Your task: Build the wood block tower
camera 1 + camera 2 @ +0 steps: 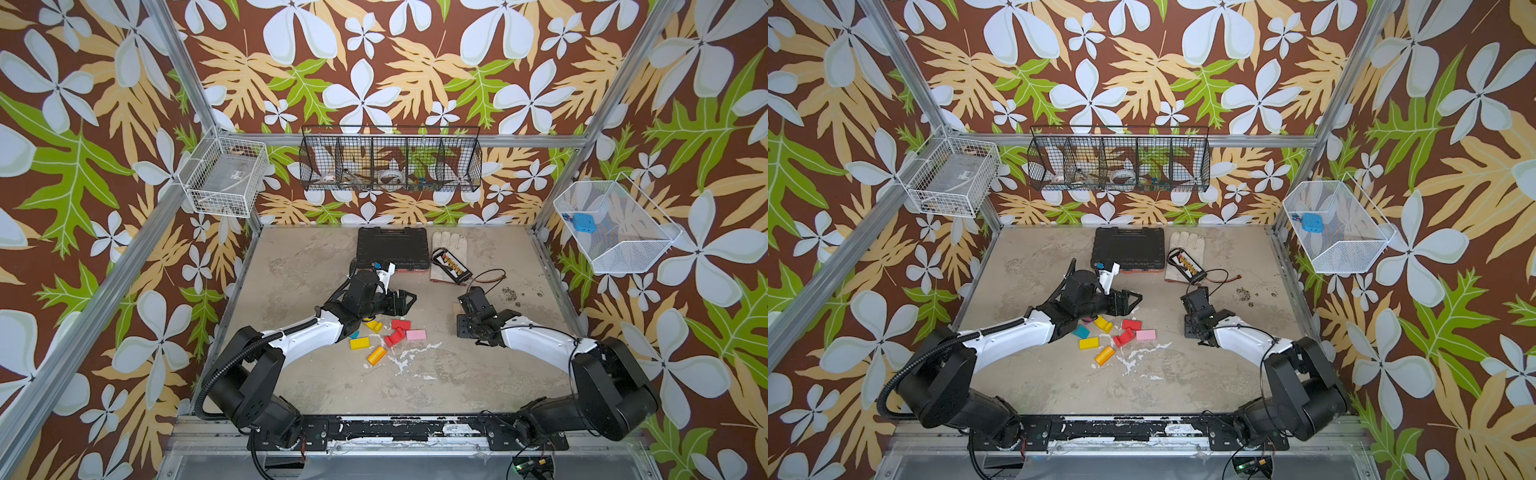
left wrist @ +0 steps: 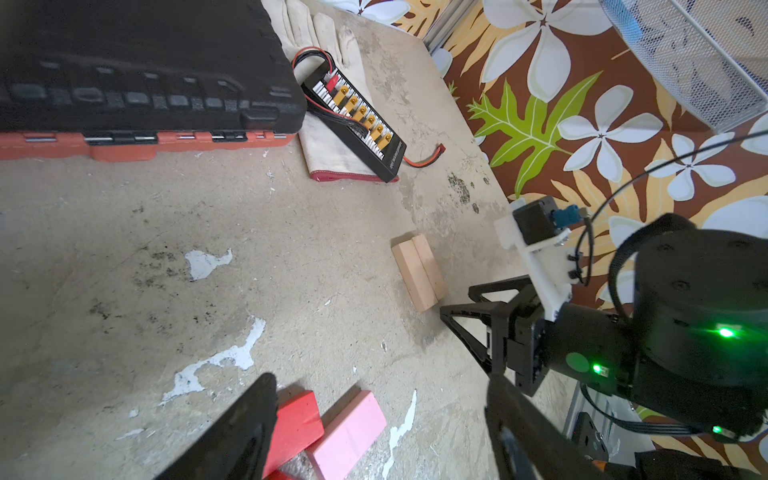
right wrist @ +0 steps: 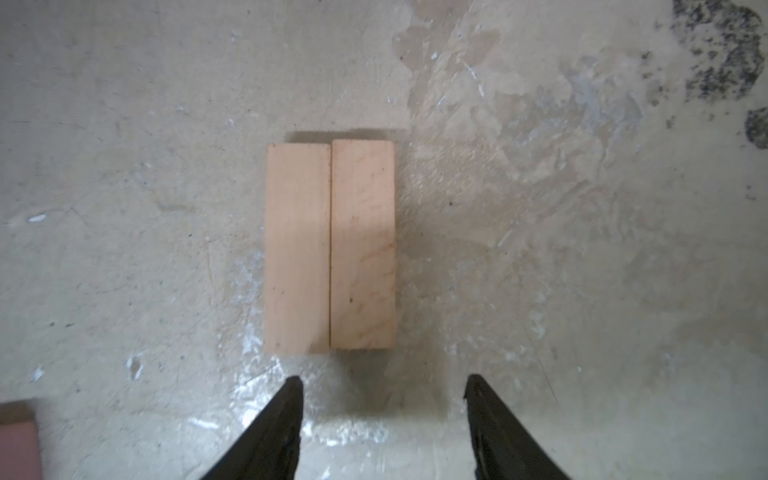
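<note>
In both top views the black tool case (image 1: pixel 392 245) (image 1: pixel 1127 245) lies at the back of the tabletop (image 1: pixel 316 386) (image 1: pixel 1059 386). The painted wood blocks (image 1: pixel 395 338) (image 1: pixel 1124 337) lie loose in a cluster well in front of the case. Among them are yellow, red, orange and teal pieces and a pink brick (image 1: pixel 416 335) (image 1: pixel 1145 335). The left gripper (image 1: pixel 405 302) (image 1: pixel 1127 301) hangs between the case and the cluster. The right gripper (image 1: pixel 465 326) (image 1: pixel 1192 326) points down, in front of the case and off to its right. How either stands is hard to read from up here.

In the left wrist view, the case (image 2: pixel 124 62) fills one corner. The left gripper (image 2: pixel 380 378) shows its two dark fingers spread wide, with blocks on the tabletop in view between them. A red block (image 2: pixel 297 424) and the pink brick (image 2: pixel 349 436) touch each other just beside one finger. Two tan planks (image 2: pixel 417 276) lie well apart from the case, side by side, just beside the right gripper (image 2: pixel 457 299).

The right wrist view does not take in the case. The tan planks (image 3: pixel 330 249) lie flat with their long sides touching. The right gripper (image 3: pixel 382 380) stands spread just short of their near ends and holds nothing. A corner of the pink brick (image 3: pixel 16 440) shows at the edge.
</note>
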`<state>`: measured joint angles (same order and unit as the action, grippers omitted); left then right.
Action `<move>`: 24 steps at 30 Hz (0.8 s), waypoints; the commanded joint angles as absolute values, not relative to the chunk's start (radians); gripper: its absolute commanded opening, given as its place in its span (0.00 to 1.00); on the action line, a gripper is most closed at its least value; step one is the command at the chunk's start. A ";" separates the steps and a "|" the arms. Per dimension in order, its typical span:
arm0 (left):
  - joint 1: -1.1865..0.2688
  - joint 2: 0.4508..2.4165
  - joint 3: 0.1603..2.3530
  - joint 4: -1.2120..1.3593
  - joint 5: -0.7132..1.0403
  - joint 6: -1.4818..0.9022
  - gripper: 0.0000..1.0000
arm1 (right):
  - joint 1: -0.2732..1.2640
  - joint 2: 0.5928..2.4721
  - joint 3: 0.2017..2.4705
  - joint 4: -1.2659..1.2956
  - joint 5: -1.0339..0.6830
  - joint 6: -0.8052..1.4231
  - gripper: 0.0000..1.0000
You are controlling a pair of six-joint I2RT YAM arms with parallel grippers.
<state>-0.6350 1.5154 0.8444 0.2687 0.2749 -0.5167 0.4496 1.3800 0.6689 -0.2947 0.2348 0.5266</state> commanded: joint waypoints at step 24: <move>-0.635 1.264 0.605 0.462 -0.113 -0.481 0.82 | 0.764 1.405 0.757 -0.092 0.088 0.391 0.92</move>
